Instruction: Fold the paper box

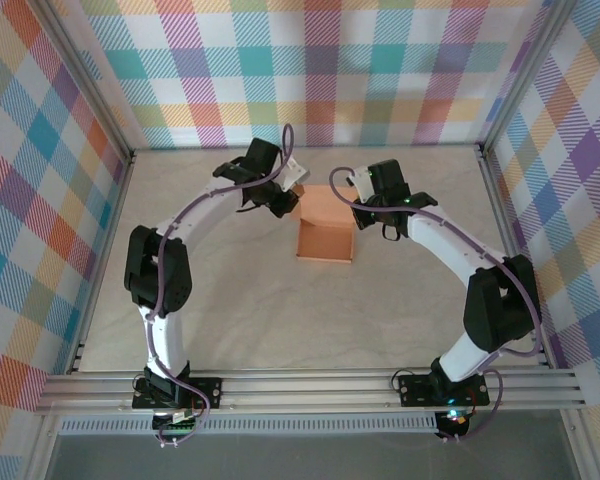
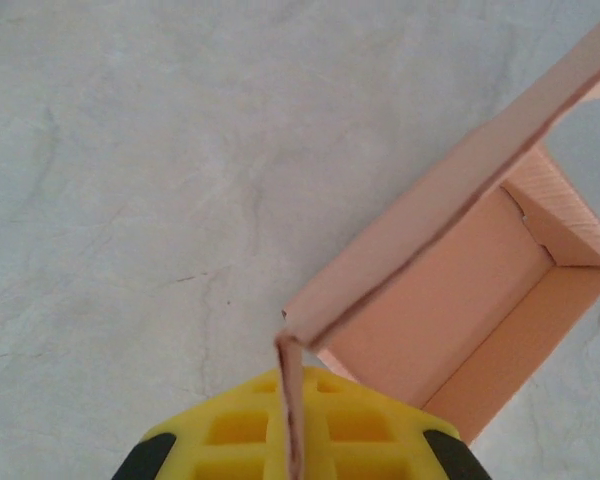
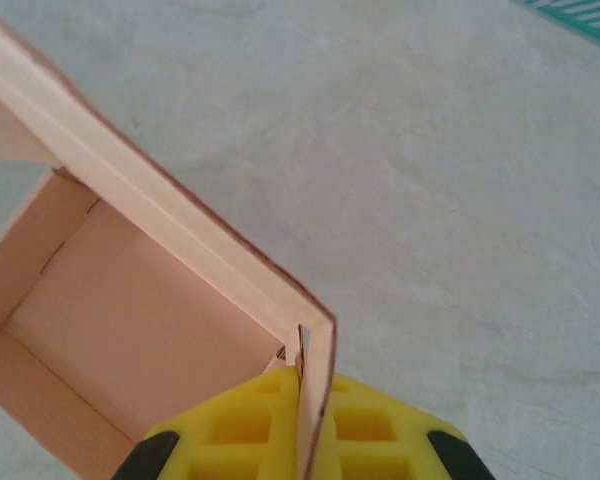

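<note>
Holding the lid (image 1: 325,206) by its two side flaps, so it can be brought down over the tray.

From above, the paper box (image 1: 325,242) stands in the middle of the table (image 1: 280,320), open upward. The left gripper (image 1: 288,197) and right gripper (image 1: 358,200) meet its far corners, one on each side; I think this is so the lid turns evenly. In the left wrist view the yellow pads (image 2: 230,432) are pressed together on a thin side flap (image 2: 290,395) of the lid, and the open tray lies just ahead, to the right. The right wrist view is the mirror of it: the pads are closed on the other flap, with the tray ahead to the left. The lid is raised, so the closing is not yet done.
</note>
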Robot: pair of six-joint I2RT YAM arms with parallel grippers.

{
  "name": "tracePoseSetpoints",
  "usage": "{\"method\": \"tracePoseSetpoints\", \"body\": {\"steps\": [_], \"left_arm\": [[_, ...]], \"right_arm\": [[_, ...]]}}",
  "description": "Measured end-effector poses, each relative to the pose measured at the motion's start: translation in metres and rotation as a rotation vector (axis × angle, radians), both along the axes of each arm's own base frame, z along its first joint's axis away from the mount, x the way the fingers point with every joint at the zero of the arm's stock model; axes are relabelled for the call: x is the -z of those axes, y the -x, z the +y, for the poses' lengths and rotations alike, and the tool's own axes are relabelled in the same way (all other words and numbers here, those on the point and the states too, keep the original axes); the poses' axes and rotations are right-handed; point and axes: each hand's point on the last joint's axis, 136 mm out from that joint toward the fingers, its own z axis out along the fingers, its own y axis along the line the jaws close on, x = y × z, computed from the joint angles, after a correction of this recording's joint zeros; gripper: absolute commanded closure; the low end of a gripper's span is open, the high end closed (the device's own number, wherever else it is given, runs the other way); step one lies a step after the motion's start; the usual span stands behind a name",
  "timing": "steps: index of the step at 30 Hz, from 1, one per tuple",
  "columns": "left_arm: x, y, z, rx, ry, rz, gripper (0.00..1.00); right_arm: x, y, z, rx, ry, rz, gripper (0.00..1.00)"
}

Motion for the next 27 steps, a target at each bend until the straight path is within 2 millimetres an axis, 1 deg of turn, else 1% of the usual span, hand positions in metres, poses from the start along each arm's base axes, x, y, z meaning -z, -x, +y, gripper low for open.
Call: {"method": "tracePoseSetpoints", "body": {"steps": [4,10,15,17,22,25,27], "left_arm": [[-0.003,0.000,-0.004,-0.074,0.015,-0.048,1.00],[0.003,-0.003,-0.015,-0.186,0.049,-0.087,1.00],[-0.007,-0.012,-0.020,-0.285,0.093,-0.125,1.00],[-0.007,-0.015,-0.020,-0.320,0.101,-0.133,1.00],[-0.002,-0.022,-0.025,-0.372,0.119,-0.141,1.00],[0.003,-0.021,-0.028,-0.392,0.137,-0.150,1.00],[0.010,-0.020,-0.029,-0.402,0.148,-0.154,1.00]], "right_arm": [[-0.004,-0.005,-0.001,0.093,-0.049,-0.026,1.00],[0.000,-0.009,-0.005,0.235,-0.112,-0.035,1.00],[-0.002,-0.013,-0.004,0.327,-0.150,-0.082,1.00],[-0.002,-0.014,-0.003,0.347,-0.160,-0.100,1.00],[0.004,-0.013,-0.004,0.393,-0.174,-0.122,1.00],[0.006,-0.013,-0.006,0.421,-0.190,-0.131,1.00],[0.007,-0.014,-0.007,0.442,-0.203,-0.139,1.00]]}}
